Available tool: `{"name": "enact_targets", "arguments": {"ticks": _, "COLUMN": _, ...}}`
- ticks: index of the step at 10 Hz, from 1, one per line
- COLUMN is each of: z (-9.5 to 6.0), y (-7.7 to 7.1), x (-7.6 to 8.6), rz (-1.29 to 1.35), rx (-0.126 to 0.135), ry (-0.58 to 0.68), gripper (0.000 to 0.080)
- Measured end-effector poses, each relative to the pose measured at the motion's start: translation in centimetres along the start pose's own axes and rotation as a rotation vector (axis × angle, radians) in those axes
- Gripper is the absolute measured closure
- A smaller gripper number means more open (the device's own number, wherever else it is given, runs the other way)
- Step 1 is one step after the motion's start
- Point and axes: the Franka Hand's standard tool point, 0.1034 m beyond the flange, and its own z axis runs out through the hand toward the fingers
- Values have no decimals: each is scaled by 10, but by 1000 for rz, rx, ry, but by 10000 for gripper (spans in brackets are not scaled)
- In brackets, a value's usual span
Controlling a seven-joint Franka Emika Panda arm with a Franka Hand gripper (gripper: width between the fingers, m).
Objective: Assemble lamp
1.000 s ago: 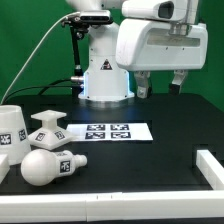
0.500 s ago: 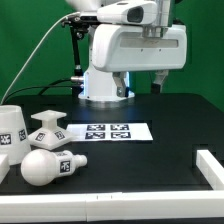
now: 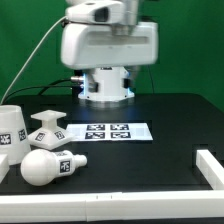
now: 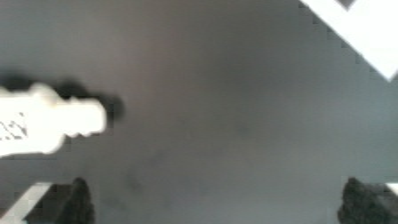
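Claw (image 4: 217, 200) is hanging open, empty | step: likely beginning base (image 3: 47, 127) pickup, exterior frame's left | next: needing centring over base

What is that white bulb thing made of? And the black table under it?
The bulb looks like plastic with a matte white finish: smooth and dull, with no glassy shine, and a small printed tag on its neck. The table has a dull black top, maybe cloth or a rubber mat; the pictures don't settle which.
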Motion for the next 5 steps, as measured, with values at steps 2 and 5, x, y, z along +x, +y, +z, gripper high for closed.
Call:
{"name": "enact_targets", "arguments": {"ticks": 2, "z": 1, "y": -1, "x": -8, "rz": 42, "rx": 8, "ry": 11, "gripper": 100}}
{"name": "enact_targets", "arguments": {"ticks": 5, "z": 3, "y": 0, "x": -11, "rz": 39, "rx": 12, "ry": 10, "gripper": 100}}
